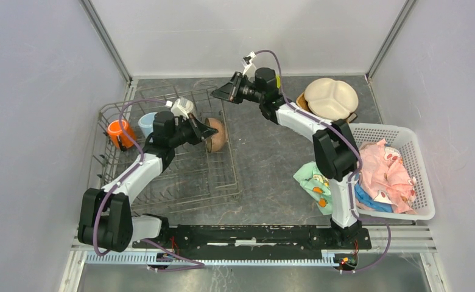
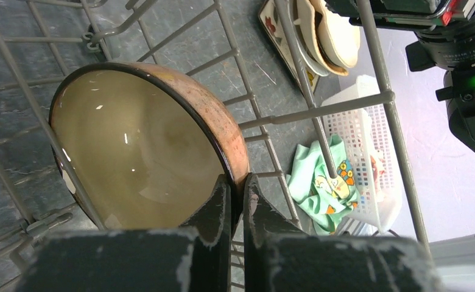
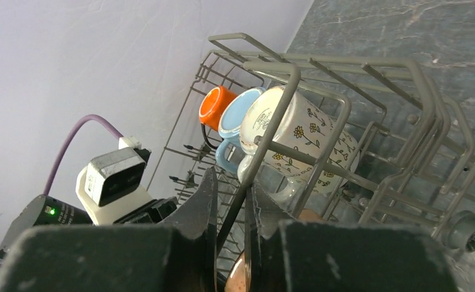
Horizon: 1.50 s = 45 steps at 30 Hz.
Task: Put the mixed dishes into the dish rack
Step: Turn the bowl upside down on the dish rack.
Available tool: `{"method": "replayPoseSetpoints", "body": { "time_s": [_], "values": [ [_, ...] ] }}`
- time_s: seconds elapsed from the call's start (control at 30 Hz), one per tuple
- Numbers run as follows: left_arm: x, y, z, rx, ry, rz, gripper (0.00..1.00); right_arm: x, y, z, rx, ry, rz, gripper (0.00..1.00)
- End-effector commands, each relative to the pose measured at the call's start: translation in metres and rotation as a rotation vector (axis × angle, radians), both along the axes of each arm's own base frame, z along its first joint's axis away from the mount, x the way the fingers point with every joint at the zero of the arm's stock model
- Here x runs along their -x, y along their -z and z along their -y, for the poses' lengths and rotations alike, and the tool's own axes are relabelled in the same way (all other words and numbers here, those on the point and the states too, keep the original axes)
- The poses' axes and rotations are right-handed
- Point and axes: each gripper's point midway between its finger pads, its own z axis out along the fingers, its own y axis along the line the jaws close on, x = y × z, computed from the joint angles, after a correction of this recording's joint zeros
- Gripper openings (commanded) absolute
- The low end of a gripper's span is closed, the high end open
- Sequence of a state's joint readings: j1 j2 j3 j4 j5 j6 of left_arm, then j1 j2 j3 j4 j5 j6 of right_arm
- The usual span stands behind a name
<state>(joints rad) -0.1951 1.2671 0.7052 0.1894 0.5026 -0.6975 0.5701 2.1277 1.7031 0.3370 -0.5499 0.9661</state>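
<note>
Faintly, unreadable print on the white patterned mug (image 3: pixel 296 137).

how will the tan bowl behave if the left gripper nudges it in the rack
The tan bowl looks glossy, so probably slippery in the left gripper's thin rim pinch. It stands on edge in the rack, so it may roll or tip unless wires catch it. Likely ceramic: stiff, chippable.

This is a robotics lab cell. Plain pale wall panels (image 1: pixel 34 91) framed by aluminium struts (image 1: pixel 106 39) box in a dark slate-look tabletop (image 1: pixel 265 158). Along the bottom of the overhead view, two cabled robot arms (image 1: pixel 134 173) are bolted to a black rail (image 1: pixel 253 234). At centre left stands a dish rack (image 1: pixel 180 194) with a tan bowl (image 1: pixel 218 135).
</note>
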Motion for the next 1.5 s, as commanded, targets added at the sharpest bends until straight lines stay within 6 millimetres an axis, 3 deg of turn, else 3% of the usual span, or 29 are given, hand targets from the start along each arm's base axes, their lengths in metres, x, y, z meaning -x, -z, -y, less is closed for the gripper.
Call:
{"method": "replayPoseSetpoints", "body": {
  "time_s": [0.0,0.13,0.3,0.63,0.87,1.03,1.33,1.47],
  "values": [
    [-0.023,-0.029,-0.009,-0.053,-0.068,0.162,0.02,0.050,-0.135,0.032,-0.110,-0.112,0.760,0.00],
    [-0.021,-0.032,0.005,-0.050,-0.032,0.174,0.02,0.047,-0.134,0.058,-0.115,-0.032,0.786,0.00],
    [-0.019,-0.035,0.022,-0.029,0.006,0.185,0.02,0.050,-0.134,0.074,-0.071,0.009,0.827,0.00],
    [-0.023,-0.040,0.028,-0.023,0.011,0.193,0.02,0.029,-0.089,0.090,0.099,0.101,0.732,0.00],
    [-0.035,-0.032,0.020,-0.088,-0.030,0.171,0.02,0.005,-0.037,0.075,0.145,0.020,0.574,0.00],
    [-0.041,-0.033,0.018,-0.088,-0.047,0.146,0.02,-0.007,-0.017,0.071,0.189,0.012,0.539,0.01],
    [-0.042,-0.036,-0.002,0.020,-0.118,0.065,0.02,-0.023,-0.007,0.074,0.268,0.007,0.544,0.04],
    [-0.042,-0.028,-0.017,0.033,-0.151,0.026,0.02,-0.026,-0.007,0.078,0.280,0.022,0.545,0.04]
  ]
}}
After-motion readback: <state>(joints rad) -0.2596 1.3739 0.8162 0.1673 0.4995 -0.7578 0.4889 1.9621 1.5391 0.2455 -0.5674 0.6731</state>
